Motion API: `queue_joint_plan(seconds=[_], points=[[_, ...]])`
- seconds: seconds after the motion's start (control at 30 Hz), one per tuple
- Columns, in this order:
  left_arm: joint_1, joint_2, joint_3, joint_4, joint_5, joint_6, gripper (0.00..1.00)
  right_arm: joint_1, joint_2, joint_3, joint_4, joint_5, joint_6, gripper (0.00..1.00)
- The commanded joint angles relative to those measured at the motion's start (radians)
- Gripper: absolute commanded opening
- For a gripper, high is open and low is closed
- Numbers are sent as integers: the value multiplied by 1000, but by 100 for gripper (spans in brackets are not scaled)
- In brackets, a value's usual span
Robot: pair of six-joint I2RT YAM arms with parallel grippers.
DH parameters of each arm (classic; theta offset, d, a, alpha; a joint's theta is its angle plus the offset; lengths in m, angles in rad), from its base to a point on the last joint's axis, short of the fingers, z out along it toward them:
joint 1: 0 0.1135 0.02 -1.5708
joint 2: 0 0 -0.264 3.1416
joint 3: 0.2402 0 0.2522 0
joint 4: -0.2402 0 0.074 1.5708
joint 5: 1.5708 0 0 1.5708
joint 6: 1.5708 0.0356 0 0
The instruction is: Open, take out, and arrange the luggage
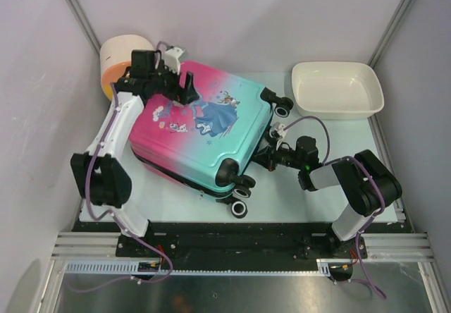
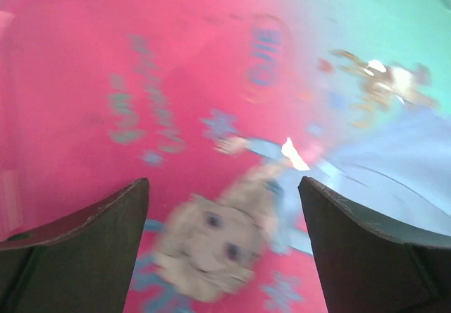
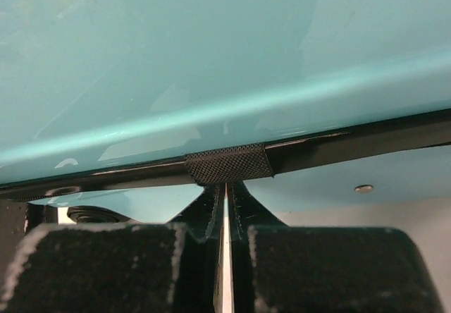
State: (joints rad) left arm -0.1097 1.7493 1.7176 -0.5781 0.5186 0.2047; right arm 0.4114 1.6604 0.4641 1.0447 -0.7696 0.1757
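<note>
Altogether: one luggage, one white basin, one orange box.

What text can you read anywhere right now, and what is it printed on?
Luggage, pink half: teal and blue lettering, too blurred to read in the left wrist view and too small in the top view.
White basin: no text visible.
Right wrist view, teal shell and black zip: no text.
Nothing legible in any view.

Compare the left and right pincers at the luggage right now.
The left pincer stands open; the right pincer is shut. The left pincer is over the luggage's pink printed face; the right pincer sits low at its teal side, by the black zip. Both point at the luggage.
</note>
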Motion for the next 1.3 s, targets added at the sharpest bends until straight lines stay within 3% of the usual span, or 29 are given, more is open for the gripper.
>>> queue_joint_plan(seconds=[0.0, 0.1, 0.23, 0.27, 0.37, 0.43, 0.6, 0.73, 0.87, 0.97, 1.1, 1.27], points=[[-44, -158, -88, -178, 87, 27, 91, 33, -30, 19, 107, 70, -8, 0], [-44, -207, -139, -178, 80, 33, 92, 47, -25, 19, 115, 46, -18, 16], [-44, -228, -156, -177, 96, 24, 92, 47, -28, 18, 113, 41, -12, 45], [-44, -228, -158, -178, 101, 22, 92, 47, -31, 16, 109, 29, -12, 47], [-44, -229, -153, -177, 119, 12, 92, 43, -36, 8, 104, 27, -21, 39], [-45, -243, -139, -177, 142, 9, 92, 41, -36, 7, 98, 36, -31, 24], [-106, -309, -108, -178, 137, 51, 93, 41, -30, 7, 87, 61, -36, 0], [-258, -376, -127, -186, 3, 123, 94, 38, -39, 7, 83, 81, -21, 0], [-531, -410, -193, -209, -90, 250, 92, 41, -50, 7, 84, 90, 2, 0], [-683, -410, -223, -241, -74, 343, 92, 43, -53, 7, 66, 121, 5, 0], [-815, -387, -228, -305, -58, 438, 96, 35, -56, 7, 38, 174, -11, 0], [-924, -312, -219, -316, -54, 440, 98, 21, -51, 11, 9, 288, -42, 0]])
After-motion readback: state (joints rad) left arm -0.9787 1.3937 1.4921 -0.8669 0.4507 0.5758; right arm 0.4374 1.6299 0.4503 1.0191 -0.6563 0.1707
